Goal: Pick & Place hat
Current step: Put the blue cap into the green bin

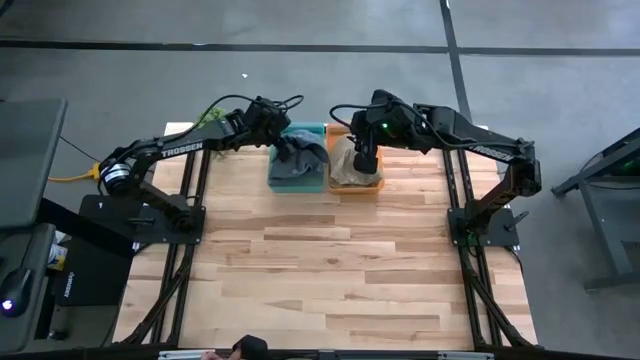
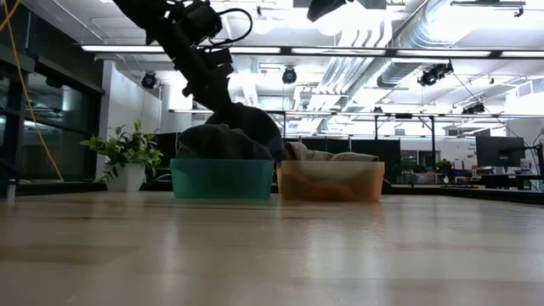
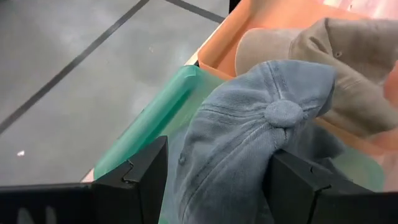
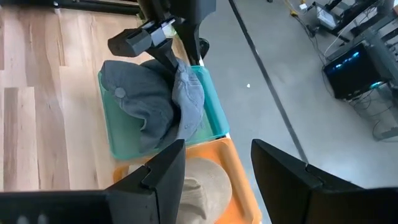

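Note:
A blue-grey cap (image 1: 298, 160) sits mounded in the teal bin (image 1: 300, 184) at the table's far edge. It also shows in the low view (image 2: 229, 136) and the right wrist view (image 4: 149, 99). My left gripper (image 3: 217, 180) is down on it, part open around its crown. A beige cap (image 1: 350, 165) lies in the orange bin (image 1: 362, 187) to the teal bin's right. My right gripper (image 4: 214, 174) hovers open above the orange bin and the beige cap (image 4: 205, 186), touching nothing. My left gripper is part open around the blue-grey cap's crown (image 3: 249, 143), close to the top button (image 3: 284, 112), with the cloth loose between the two fingers (image 3: 143, 180). The fingers slant down from above on the table's left. The cap's lower part rests in the teal bin (image 4: 211, 106).
The two bins stand side by side, touching, at the far edge of the wooden table (image 1: 330, 270). Bare wood stretches from the bins toward the near edge. The low view shows a potted plant (image 2: 127, 157) in the room beyond the table.

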